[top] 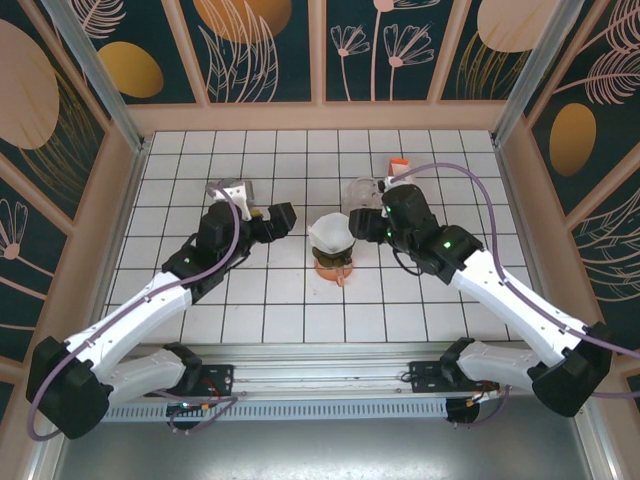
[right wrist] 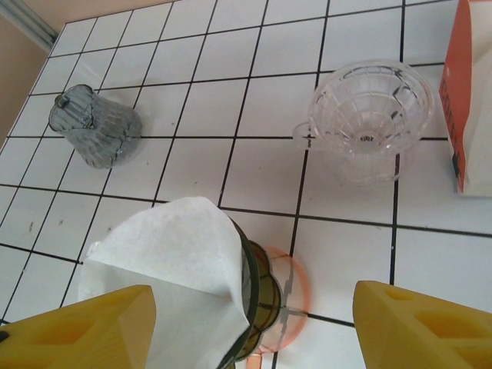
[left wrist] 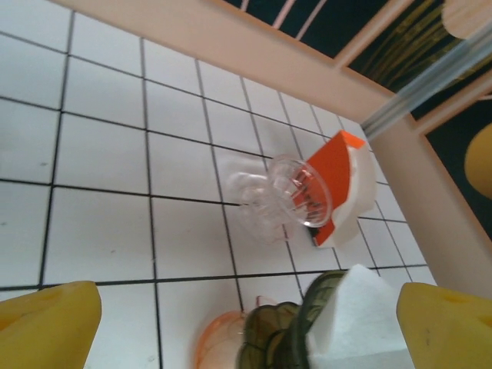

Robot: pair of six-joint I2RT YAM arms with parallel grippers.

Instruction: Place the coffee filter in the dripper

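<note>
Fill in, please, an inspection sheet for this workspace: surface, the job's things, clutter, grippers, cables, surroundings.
Surface: white tiled table; no spills seen.
Job's things: the white coffee filter sits in the dark green dripper, which stands on an orange cup.
Clutter: clear dripper, grey glass vessel, orange and white box, all apart from the job's things.
Grippers: left gripper open, holding nothing; right gripper open, close beside the filter; whether it touches cannot be told.
Cables: left purple cable lies along its arm; right purple cable loops above the table.
Surroundings: wooden-framed panels with leaf prints.
</note>
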